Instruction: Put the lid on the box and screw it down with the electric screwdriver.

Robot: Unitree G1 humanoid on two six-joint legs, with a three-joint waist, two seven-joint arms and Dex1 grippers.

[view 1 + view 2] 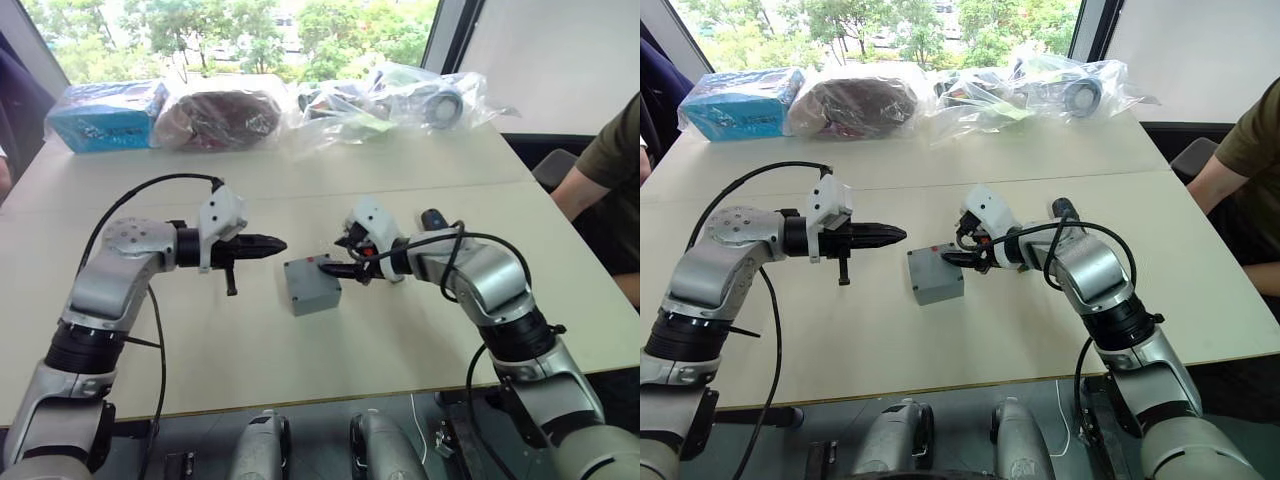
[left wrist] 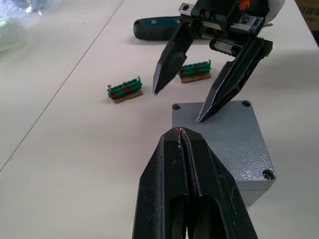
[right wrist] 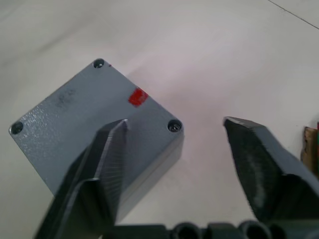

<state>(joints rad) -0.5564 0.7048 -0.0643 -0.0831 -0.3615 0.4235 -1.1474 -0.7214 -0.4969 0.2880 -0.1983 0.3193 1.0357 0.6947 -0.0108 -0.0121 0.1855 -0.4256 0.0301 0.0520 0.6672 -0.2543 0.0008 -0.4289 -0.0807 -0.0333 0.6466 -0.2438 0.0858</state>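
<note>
The grey box (image 1: pixel 312 285) stands mid-table with the flat grey lid (image 2: pixel 224 144) lying on top of it, a screw hole at each corner and a small red mark (image 3: pixel 137 97) on top. My right gripper (image 3: pixel 174 121) is open, one finger over the lid and the other past the box's edge. My left gripper (image 2: pixel 182 132) is shut on nothing, its tip just short of the box's left side. The electric screwdriver (image 2: pixel 154 27) lies on the table behind the right gripper.
Two small green-and-brown connector blocks (image 2: pixel 125 89) (image 2: pixel 195 70) lie between the box and the screwdriver. Plastic-wrapped items (image 1: pixel 380 100) and a blue package (image 1: pixel 105 115) line the far edge. A person's arm (image 1: pixel 610 170) shows at the right of the table.
</note>
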